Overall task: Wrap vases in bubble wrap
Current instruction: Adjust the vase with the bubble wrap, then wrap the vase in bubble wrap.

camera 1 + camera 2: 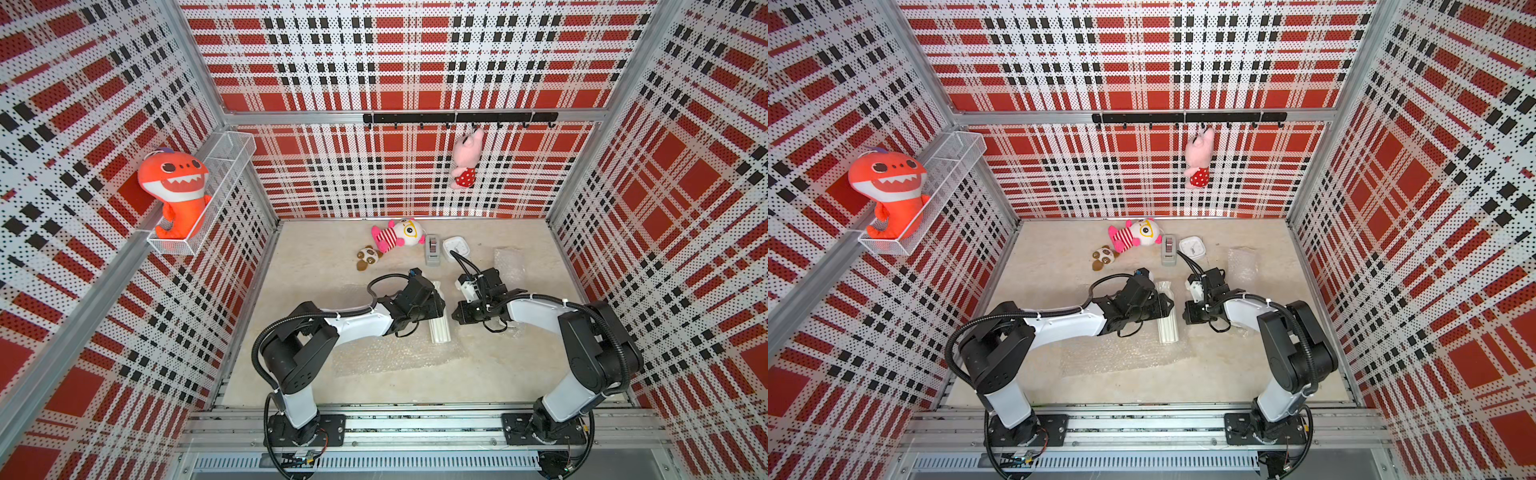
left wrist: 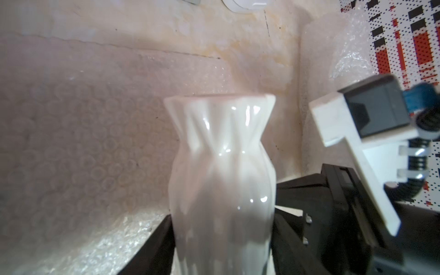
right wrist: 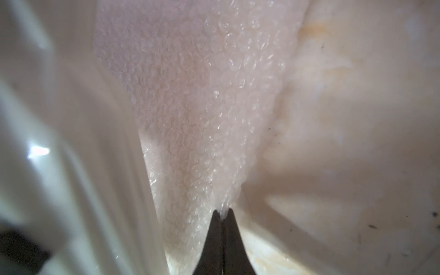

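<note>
Left gripper (image 2: 222, 214) clamped around vase (image 1: 439, 328) body; vase held flat just above bubble wrap (image 1: 395, 353), mid table (image 1: 332, 257). Right gripper (image 3: 222, 212) pinched tight on bubble wrap edge, just beside vase.

Four plush toys (image 1: 176, 187), two bubble-wrap sheets (image 1: 374, 353), one vase (image 1: 440, 330).

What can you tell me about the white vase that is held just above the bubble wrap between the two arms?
The vase is white and glossy, like glazed ceramic, with vertical faceted ribs, a narrow neck and a flared rim. In both top views it is held on its side just above the flat bubble wrap, rim toward the back wall. The left gripper stands over its middle, its jaws against both sides of the body. No wrap covers it yet.
</note>
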You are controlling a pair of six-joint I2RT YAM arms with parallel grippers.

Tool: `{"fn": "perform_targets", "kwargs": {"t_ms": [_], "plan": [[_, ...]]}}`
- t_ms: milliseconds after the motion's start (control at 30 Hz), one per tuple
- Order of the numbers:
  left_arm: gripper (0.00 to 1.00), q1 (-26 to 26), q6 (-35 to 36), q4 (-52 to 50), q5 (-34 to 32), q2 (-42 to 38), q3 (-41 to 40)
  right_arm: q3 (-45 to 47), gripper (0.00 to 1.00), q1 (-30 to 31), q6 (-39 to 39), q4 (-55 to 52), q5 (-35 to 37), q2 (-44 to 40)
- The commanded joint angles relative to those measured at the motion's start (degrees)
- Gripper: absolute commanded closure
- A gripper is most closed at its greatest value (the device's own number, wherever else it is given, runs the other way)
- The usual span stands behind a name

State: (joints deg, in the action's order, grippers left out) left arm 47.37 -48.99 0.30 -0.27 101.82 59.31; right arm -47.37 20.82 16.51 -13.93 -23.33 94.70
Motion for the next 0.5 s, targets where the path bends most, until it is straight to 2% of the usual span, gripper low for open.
{"fn": "perform_targets", "kwargs": {"t_ms": [0,167,267,467], "plan": [[0.46,-0.77,1.92,-0.12,1.57,1.52,1.85,0.39,0.99,-0.37,-1.15,1.42,-0.21,-1.78],[0.43,-1.0,3.35,-1.91,1.88,6.16,4.91,0.86,1.0,-0.41,0.06,2.86,-1.84,-3.33],[0.41,-0.84,3.52,-3.38,-0.74,7.23,5.69,0.69,1.0,-0.43,0.27,2.71,-1.94,-4.67],[0.28,-1.2,3.78,-3.21,-0.73,5.83,5.19,-0.3,1.0,-0.43,-0.08,1.73,-4.97,-5.58]]}}
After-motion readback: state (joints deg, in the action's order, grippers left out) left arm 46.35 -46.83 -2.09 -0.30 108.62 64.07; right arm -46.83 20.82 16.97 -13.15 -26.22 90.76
